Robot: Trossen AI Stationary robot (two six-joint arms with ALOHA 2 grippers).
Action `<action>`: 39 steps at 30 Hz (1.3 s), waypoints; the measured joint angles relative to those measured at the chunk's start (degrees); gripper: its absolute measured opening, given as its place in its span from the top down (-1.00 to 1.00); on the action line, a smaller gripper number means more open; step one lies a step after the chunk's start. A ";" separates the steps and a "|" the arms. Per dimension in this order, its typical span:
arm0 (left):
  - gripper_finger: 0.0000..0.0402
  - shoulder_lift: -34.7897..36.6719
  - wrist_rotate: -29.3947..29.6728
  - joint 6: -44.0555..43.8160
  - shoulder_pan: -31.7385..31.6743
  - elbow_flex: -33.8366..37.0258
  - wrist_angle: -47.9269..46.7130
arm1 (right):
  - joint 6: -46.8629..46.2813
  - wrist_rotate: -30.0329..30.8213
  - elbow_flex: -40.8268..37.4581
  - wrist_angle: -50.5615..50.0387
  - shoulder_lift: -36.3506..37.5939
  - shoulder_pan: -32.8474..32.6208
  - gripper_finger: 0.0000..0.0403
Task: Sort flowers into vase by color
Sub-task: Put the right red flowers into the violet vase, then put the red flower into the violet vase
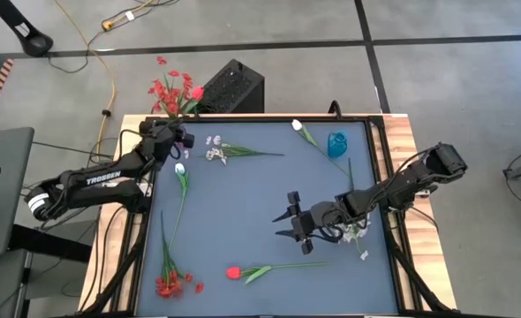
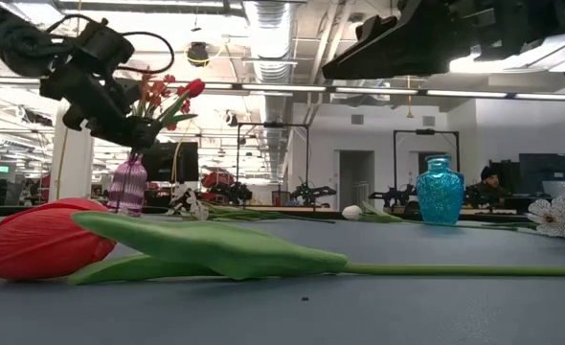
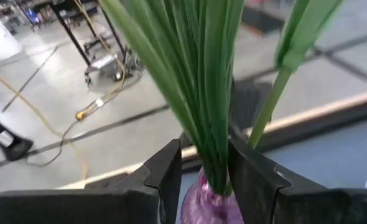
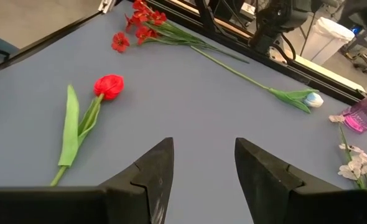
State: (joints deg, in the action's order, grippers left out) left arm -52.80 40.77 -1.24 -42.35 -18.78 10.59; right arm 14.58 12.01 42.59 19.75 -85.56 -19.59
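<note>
Flowers lie scattered across my grey-blue table (image 1: 243, 203), which has a pale wooden rim and stands on a grey floor crossed by dark lines and a yellow cable; beyond it the low view shows an open workroom with ceiling lights. A red tulip (image 1: 234, 273) lies near the front edge, a red spray (image 1: 168, 283) at the front left corner, a white tulip (image 1: 180, 169) on the left, white blossoms (image 1: 215, 152) and another white tulip (image 1: 297, 125) toward the far side. My left gripper (image 3: 202, 180) is at the far left corner, part open around the green stems of a red bunch (image 1: 174, 92) standing in the purple vase (image 2: 127, 186). My right gripper (image 4: 203, 168) hovers open right of the middle, the red tulip well in front of it. A blue vase (image 1: 337, 144) stands far right. My left arm reads "TROSSEN".
</note>
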 joint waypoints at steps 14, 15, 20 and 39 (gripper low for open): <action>0.41 0.00 -5.05 -4.76 0.00 -11.70 -29.02 | -0.14 0.02 0.00 -0.57 0.00 0.06 0.03; 0.41 0.00 -5.07 -4.34 0.00 -12.33 -30.16 | -0.14 0.02 0.02 -0.70 0.00 0.07 0.03; 0.41 0.00 -4.37 -1.91 -0.77 -14.69 -33.28 | -0.12 0.02 0.02 -0.87 0.00 0.07 0.03; 0.41 -0.05 -10.10 -0.36 -3.46 -15.72 -40.44 | -1.08 -0.03 0.02 -1.11 0.00 -0.28 0.03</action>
State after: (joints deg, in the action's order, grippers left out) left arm -52.85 30.68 -1.61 -45.80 -34.51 -29.86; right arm 13.50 11.99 42.61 18.63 -85.56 -19.88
